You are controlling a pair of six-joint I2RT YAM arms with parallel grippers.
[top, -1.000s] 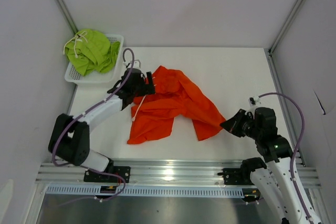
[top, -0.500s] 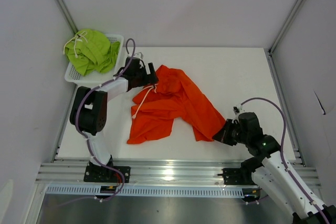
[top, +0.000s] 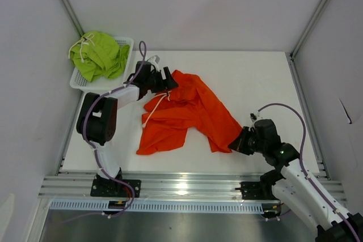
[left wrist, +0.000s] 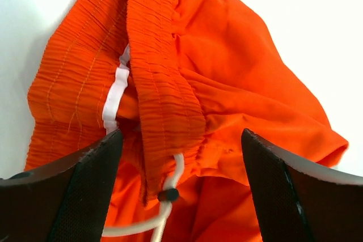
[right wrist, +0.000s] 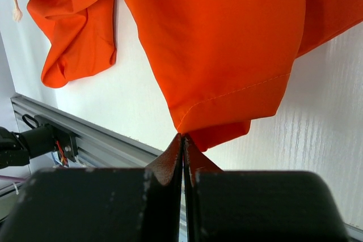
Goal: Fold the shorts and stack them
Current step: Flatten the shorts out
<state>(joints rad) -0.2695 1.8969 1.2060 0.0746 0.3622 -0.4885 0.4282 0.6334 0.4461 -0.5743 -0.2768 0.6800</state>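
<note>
Orange shorts [top: 187, 111] lie crumpled mid-bench [top: 255, 77], left claw [top: 165, 79] spread astride their waistband [left wrist: 161, 77], right claw [top: 233, 143] pressed together with tips at a leg hem corner [right wrist: 227, 114]; green shorts [top: 99, 55] sit heaped in the basket [top: 128, 42] at the far-left corner.

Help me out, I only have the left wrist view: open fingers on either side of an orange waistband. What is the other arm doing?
Observer: The right gripper is shut, its tips against the hem corner of one leg of the orange shorts. I cannot tell whether it pinches cloth.
Operator: Where is the second pair?
Observer: The green shorts lie bunched in the white basket, at the far left in the top view.
</note>
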